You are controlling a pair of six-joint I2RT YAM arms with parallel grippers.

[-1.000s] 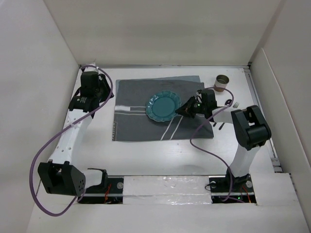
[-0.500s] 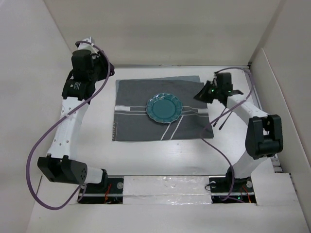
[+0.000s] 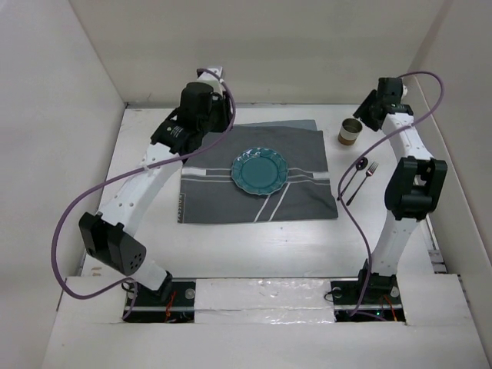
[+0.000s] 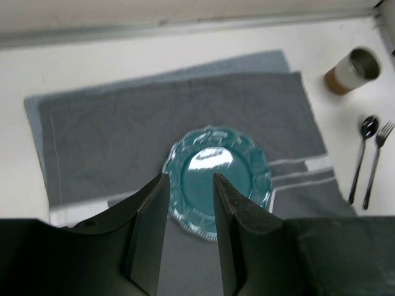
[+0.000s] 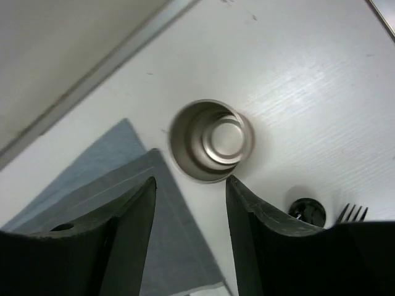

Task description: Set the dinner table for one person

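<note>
The white bench [image 3: 231, 246] fills the floor of the walled enclosure, and the two arms are bolted at its near edge, each trailing a purple cable [image 3: 68, 231]. Beyond a bare strip of bench lies a dark grey placemat [image 3: 219, 196] with thin white stripes. It lies flat, roughly in the middle of the bench, and a paler grey layer shows along its far edge. A teal plate [image 3: 259, 170] with a scalloped rim sits on the placemat, a little right of the mat's centre, and nothing is on it. Just off the placemat's right edge, on the bare bench, a dark spoon [image 3: 362, 164] and fork [image 3: 372, 167] lie side by side. The spoon is on the left, and both heads point away from the arm bases, with the handles slanting back toward the mat. Farther back, near the mat's far right corner, a metal cup [image 3: 350, 131] with a tan band stands upright on the bench, apart from the cutlery. The left arm [image 3: 131, 207] reaches up and over the placemat's far left part. Seen from its wrist, the left gripper [image 4: 190, 179] hangs well above the plate, its fingers a little apart with nothing between them. The right arm [image 3: 400, 215] stretches to the far right corner. In its wrist view, the right gripper [image 5: 190, 180] is poised above the cup, looking down into the cup's mouth, fingers partly open and empty. Plain white walls [image 3: 269, 54] close off the far side.
</note>
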